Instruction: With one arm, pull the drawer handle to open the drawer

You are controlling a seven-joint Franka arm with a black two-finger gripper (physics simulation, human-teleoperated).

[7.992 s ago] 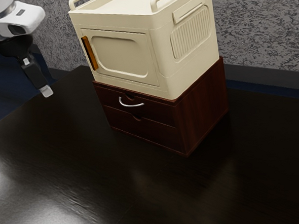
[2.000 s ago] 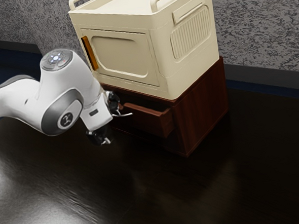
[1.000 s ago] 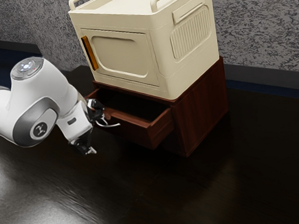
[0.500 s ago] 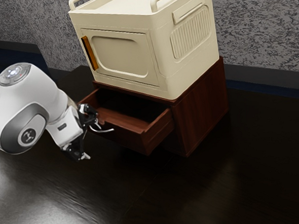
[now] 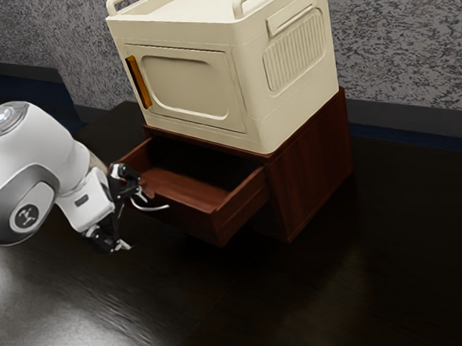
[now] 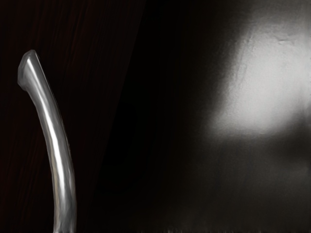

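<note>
The gripper (image 5: 134, 221) is beside the drawer front in the exterior view, its two black fingers wide apart. One finger is at the silver curved handle (image 5: 158, 207), apparently hooked behind it; the other stands lower, away from the drawer. The upper drawer (image 5: 190, 216) of the dark red cabinet (image 5: 313, 168) is pulled well out, and its inside shows. In the wrist view the handle (image 6: 58, 150) curves along the dark drawer front (image 6: 92, 63). Where exactly the upper fingertip touches the handle is hidden.
A cream box-shaped appliance (image 5: 190, 85) with an orange door handle (image 5: 138, 82) stands on top of the cabinet. Both rest on the dark glossy table (image 5: 246, 297). A speckled grey wall (image 5: 411, 44) rises behind them.
The drawer has come further out, from closed in the oldest picture. My hand and the handle have moved together toward the exterior view's left and slightly down, with the fingers still apart.
</note>
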